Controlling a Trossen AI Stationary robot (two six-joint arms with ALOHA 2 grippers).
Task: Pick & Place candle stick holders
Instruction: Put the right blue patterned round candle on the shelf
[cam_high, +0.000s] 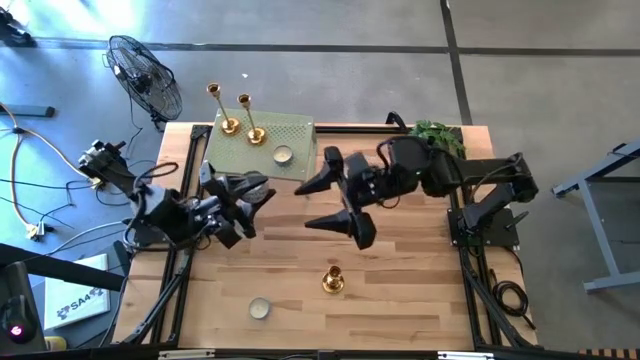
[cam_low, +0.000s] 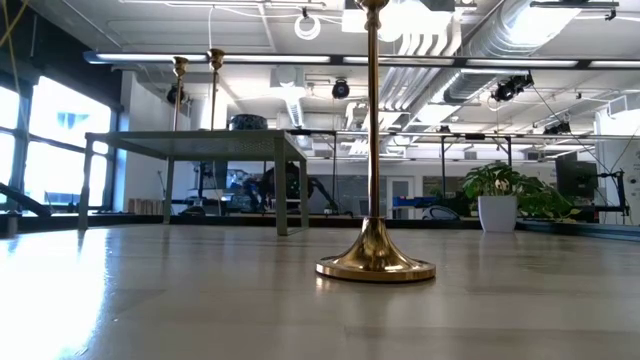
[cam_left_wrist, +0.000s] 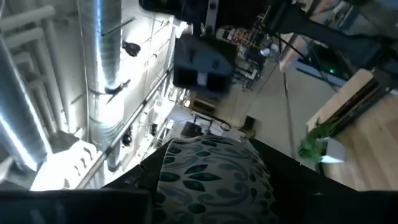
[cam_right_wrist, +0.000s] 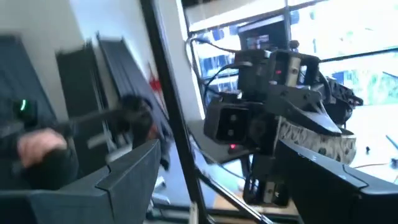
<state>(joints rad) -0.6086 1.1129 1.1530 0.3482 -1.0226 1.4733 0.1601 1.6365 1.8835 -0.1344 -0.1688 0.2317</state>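
Candlestick (cam_low: 374, 150) upright near table's (cam_high: 420, 290) front edge, two candlesticks (cam_high: 238, 112) on green stand (cam_high: 295, 135) at back-left corner, right gripper (cam_high: 322, 203) spread wide, empty, left gripper (cam_high: 258, 196) holding a patterned cup.

Wooden table (cam_high: 400, 300) seen from straight above. Green perforated platform (cam_high: 285, 133) at far-left part of table, two tall gold candlesticks standing on it: one at corner (cam_high: 228, 122), second (cam_high: 254, 133) just beside it. Small round candle cup (cam_high: 283, 155) also on platform. Third, shorter candlestick (cam_high: 332, 280) alone on bare wood near front edge, another candle cup (cam_high: 259, 308) to its left. Left gripper (cam_high: 262, 195) hovers by platform, fingers partly apart, holding a patterned cup. Right gripper (cam_high: 315, 205) mid-table, fingers spread wide, empty. Potted plant (cam_high: 438, 135) at far-right corner. Fan (cam_high: 146, 75) on floor beyond table.
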